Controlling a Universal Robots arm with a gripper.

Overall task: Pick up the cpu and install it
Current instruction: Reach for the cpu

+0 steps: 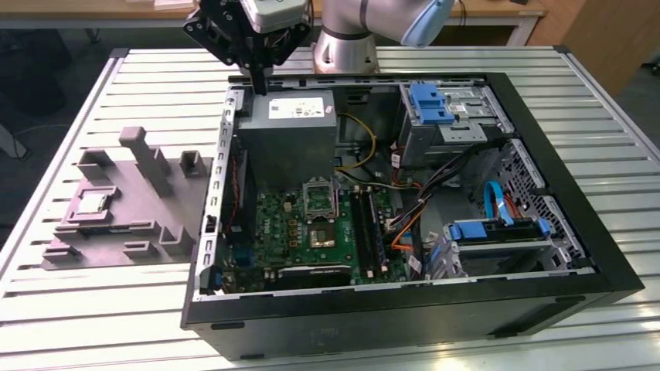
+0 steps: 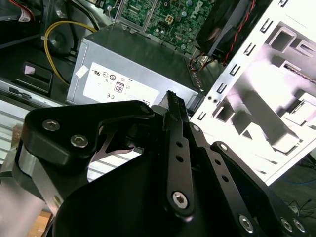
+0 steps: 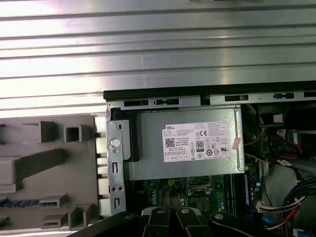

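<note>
The cpu (image 1: 91,203) is a small pale square chip lying flat in a recess of the grey moulded tray (image 1: 129,232), at the exterior view's left, outside the computer case. My gripper (image 1: 259,86) hangs over the case's back left corner, just above the grey power supply box (image 1: 289,135), far from the cpu. Its black fingers (image 2: 172,98) are pressed together into one narrow blade with nothing between them. On the green motherboard (image 1: 284,232) the metal-framed socket bracket (image 1: 320,193) stands beside a dark square socket area (image 1: 321,235).
The open black case (image 1: 413,313) holds blue drive brackets (image 1: 430,104), cables and a drive cage (image 1: 495,232). The power supply (image 3: 185,143) and the case's metal rear edge (image 3: 114,163) lie directly beneath the wrist. The tray's upright blocks (image 1: 144,158) rise near the case wall. A ribbed metal table (image 1: 103,309) surrounds everything.
</note>
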